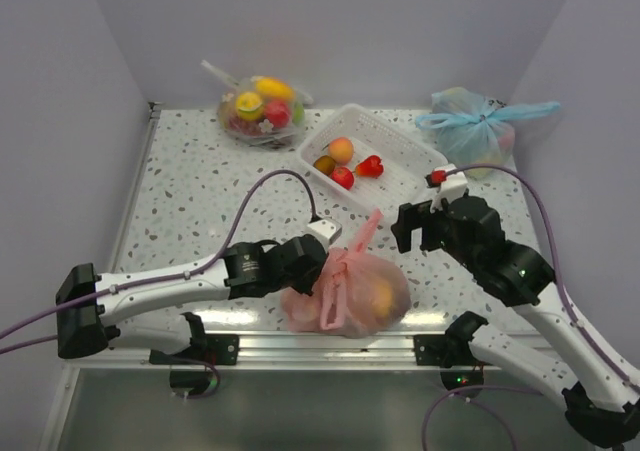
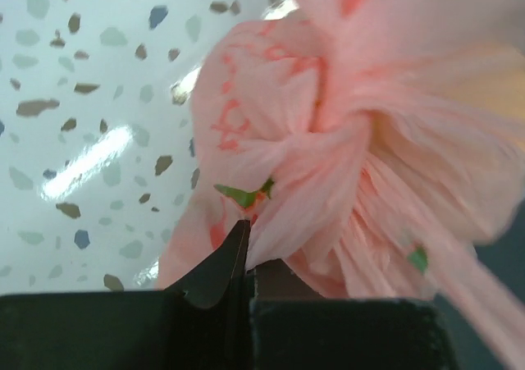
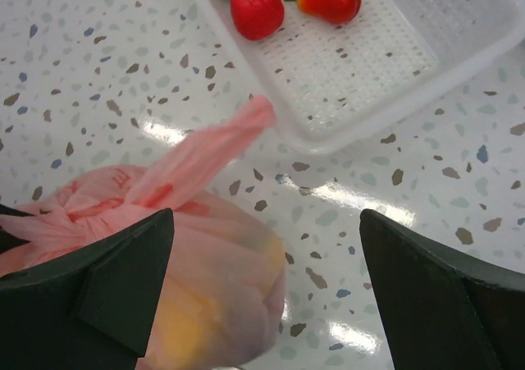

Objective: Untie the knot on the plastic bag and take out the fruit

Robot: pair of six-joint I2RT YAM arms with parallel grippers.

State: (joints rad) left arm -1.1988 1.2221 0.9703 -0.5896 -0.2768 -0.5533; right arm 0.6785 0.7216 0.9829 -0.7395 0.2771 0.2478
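Note:
The pink plastic bag (image 1: pixel 352 293) lies near the table's front edge, tied shut. Its knot (image 1: pixel 344 262) sits on top, with one handle end (image 1: pixel 368 227) sticking up toward the basket. A yellow-orange fruit (image 1: pixel 383 296) shows through the film; the rest of the contents are hidden. My left gripper (image 1: pixel 323 264) is shut on a fold of the bag's film just beside the knot (image 2: pixel 344 128); the left wrist view shows its closed tips (image 2: pixel 246 251) pinching pink film. My right gripper (image 1: pixel 408 227) is open and empty, hovering right of the bag (image 3: pixel 209 280) with the handle end (image 3: pixel 205 153) ahead of it.
A white basket (image 1: pixel 395 139) behind the bag holds a peach, a red apple (image 3: pixel 257 6) and other small fruit. A clear bag of fruit (image 1: pixel 260 106) sits at the back, a light blue bag (image 1: pixel 475 121) at the back right. A metal rail edges the table front.

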